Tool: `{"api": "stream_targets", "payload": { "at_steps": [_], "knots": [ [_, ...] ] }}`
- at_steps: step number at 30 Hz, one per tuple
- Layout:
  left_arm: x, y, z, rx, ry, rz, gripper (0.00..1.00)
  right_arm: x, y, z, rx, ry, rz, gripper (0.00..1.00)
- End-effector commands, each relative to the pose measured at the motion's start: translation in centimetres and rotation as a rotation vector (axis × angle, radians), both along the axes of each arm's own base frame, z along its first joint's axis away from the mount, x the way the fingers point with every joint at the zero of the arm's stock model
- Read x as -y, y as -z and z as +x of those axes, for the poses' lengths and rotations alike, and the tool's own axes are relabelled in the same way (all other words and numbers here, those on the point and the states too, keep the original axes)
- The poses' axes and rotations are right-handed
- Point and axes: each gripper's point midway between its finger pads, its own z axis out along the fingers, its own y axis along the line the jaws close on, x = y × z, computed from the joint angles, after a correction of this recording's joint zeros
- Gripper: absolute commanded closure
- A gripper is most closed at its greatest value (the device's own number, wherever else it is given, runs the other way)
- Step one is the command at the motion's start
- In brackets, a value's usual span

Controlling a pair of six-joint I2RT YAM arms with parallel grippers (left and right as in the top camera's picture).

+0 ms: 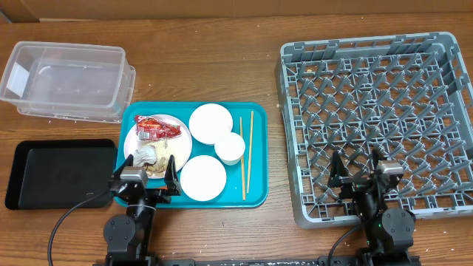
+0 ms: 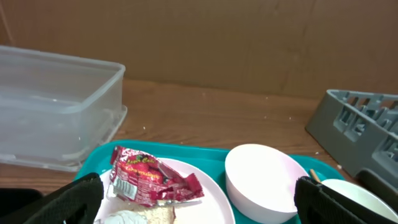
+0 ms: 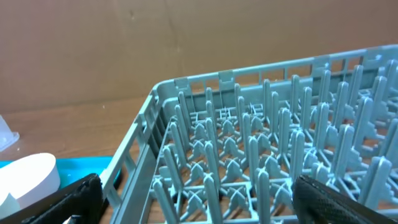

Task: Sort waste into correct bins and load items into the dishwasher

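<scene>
Nearest, the left gripper (image 1: pixel 149 165), jaws spread and empty, hangs over the plate (image 1: pixel 183 142) on the teal tray (image 1: pixel 259 186); the right gripper (image 1: pixel 356 163) likewise over the grey rack (image 1: pixel 369 81). The red wrapper (image 1: pixel 157 129) on that plate looks light, crinkly, slippery: pinch a raised fold

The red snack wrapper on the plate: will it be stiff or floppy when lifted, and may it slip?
Probably floppy and light: the red snack wrapper looks thin and crinkled. Its glossy surface may slip in a pinch. Lying loose on the plate, it would likely slide if pushed.
</scene>
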Motion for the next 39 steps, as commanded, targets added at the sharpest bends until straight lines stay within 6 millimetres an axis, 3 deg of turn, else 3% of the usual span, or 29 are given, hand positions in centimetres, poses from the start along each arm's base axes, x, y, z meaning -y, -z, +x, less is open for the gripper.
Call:
{"api": "stream_targets", "payload": {
  "at_steps": [1,13,23,27,30,34,39],
  "knots": [
    [0.4,-0.9,-0.4,-0.015,0.012,-0.078,0.0,0.1,-2.7,-0.6,0.02,0.006,0.064,0.0],
    [0.4,-5.6,-1.7,-0.164,0.01,-0.07,0.0,-0.2,-9.1,-1.0,-0.153,-0.008,0.052,0.0],
    [0.5,-9.8,-1.3,-0.532,0.031,0.009,0.0,-0.4,-10.6,1.0,-0.609,0.007,0.007,0.0],
    [0.4,-9.4,-1.7,-0.693,0.028,0.009,0.0,-0.5,-10.3,1.9,-0.727,0.012,-0.005,0.0],
    [0.3,-7.9,-1.7,-0.777,0.024,0.009,0.0,-0.5,-8.9,2.2,-0.796,0.015,-0.012,0.0],
    [0.5,-6.8,-1.3,-0.832,0.031,0.003,0.0,-0.5,-7.7,2.3,-0.855,0.017,-0.018,0.0],
    [-0.1,-6.1,0.0,-0.851,-0.008,0.009,0.0,-0.5,-7.6,2.3,-0.861,0.017,-0.019,0.0]
  ]
}}
